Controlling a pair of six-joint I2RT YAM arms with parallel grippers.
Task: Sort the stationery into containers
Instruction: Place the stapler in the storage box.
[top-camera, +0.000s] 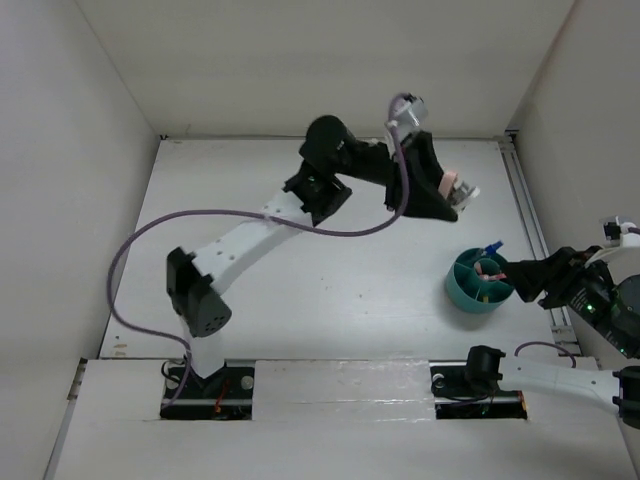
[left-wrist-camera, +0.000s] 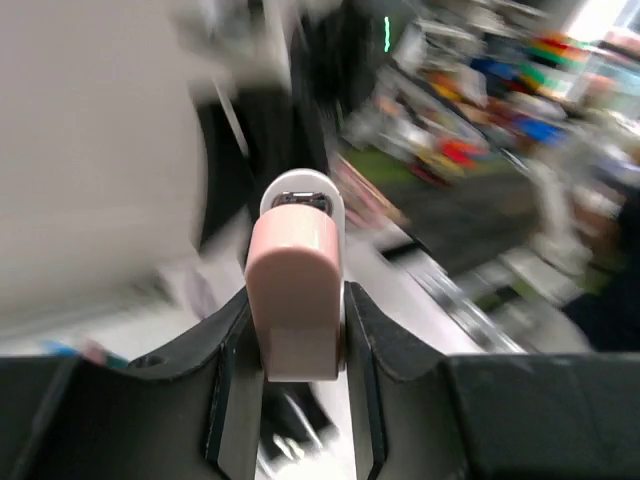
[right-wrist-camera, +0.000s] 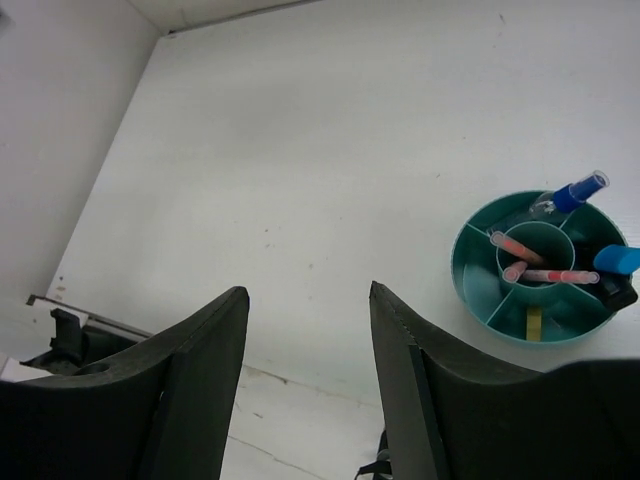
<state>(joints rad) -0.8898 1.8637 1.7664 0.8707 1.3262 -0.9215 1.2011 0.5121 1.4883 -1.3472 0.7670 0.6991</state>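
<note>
White walls box the counter (top-camera: 330, 290) on the left, far and right sides. We note the left claw (top-camera: 462, 192) clenched on a pinkish stapler (left-wrist-camera: 292, 290) over the far right; its wrist view is blurred. The right claw (right-wrist-camera: 307, 300) is released beside the teal cup (top-camera: 478, 300) near the right wall. The cup's contents are partly cut off.

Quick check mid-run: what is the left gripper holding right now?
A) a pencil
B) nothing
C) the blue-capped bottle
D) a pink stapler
D: the left wrist view shows the pink stapler clamped upright between the fingers of the left gripper.
</note>
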